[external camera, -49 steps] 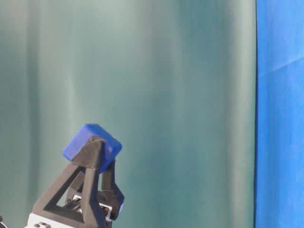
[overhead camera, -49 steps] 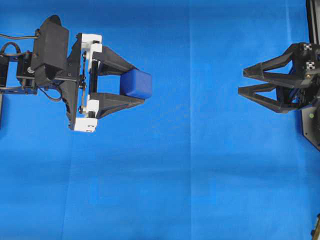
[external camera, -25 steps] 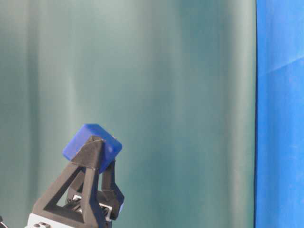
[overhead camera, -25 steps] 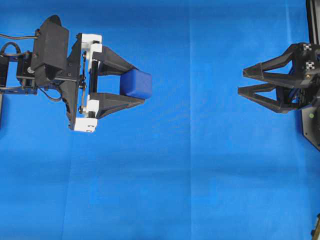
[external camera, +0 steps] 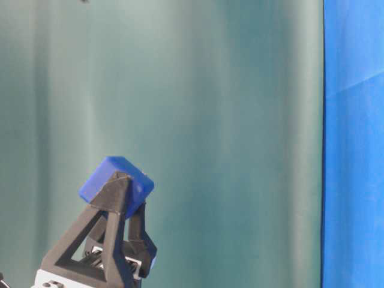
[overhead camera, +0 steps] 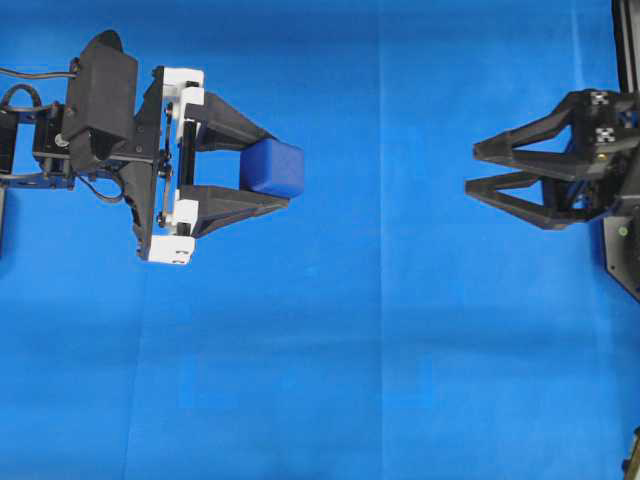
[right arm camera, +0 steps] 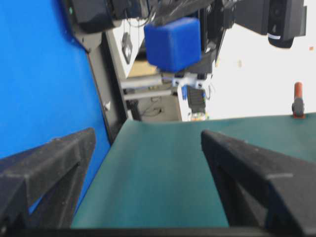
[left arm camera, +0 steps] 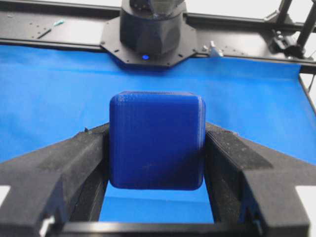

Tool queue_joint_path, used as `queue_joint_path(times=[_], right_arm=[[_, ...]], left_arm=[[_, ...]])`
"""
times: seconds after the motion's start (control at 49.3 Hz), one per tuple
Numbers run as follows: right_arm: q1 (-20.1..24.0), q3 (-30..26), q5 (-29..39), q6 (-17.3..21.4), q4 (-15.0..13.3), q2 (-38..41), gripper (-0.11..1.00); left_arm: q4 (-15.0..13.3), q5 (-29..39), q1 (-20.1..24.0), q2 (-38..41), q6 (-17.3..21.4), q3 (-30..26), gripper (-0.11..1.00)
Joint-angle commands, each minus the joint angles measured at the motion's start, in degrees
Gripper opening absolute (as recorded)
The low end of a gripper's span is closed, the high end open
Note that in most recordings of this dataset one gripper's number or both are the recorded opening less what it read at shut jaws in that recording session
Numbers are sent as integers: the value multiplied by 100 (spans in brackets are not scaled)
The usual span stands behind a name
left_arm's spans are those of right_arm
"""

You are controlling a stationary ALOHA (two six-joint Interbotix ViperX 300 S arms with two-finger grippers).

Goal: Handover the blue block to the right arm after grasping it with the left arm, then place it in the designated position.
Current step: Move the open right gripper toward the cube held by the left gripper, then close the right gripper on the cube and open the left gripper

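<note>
A bright blue cloth (overhead camera: 380, 350) covers the table, with a dull green curtain (external camera: 210, 120) hanging behind.

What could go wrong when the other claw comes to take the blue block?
1. The left claw pinches the blue block only near its fingertips, so a bump from the right claw might knock it loose.
2. The right claw looks rolled relative to the left one; its open fingers could hit the left fingers instead of the block's free faces.

Left arm (overhead camera: 95, 120): black housing, white plates at finger base, screws, black cables at rear, two black triangular open-frame fingers (overhead camera: 235, 203). Right arm (overhead camera: 600, 150): black, matching fingers (overhead camera: 510, 195), small checkered markers on top.
</note>
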Motion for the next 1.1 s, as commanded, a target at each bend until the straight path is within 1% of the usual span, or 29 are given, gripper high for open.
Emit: queue_joint_path(times=[0.0,0.223,0.69,0.892,1.075], right_arm=[[-9,-299,-123,18,0,229,95],[-9,-870,-149,18,-9,1046,95],[-53,-2443,-220,0,-9,2804,95],[-53,-2918,-237,-9,-9,3252,95],[-53,-3050,-246,-9,-9,3366,95]], left_arm=[[-9,-62,9,-88,-18,-79,48],[-18,-62,9,-105,-18,-62,48],[-18,-62,9,-105,-18,-53,48],[-26,-62,9,-114,-18,-53,48],[-18,-44,9,-114,-9,-62,48]])
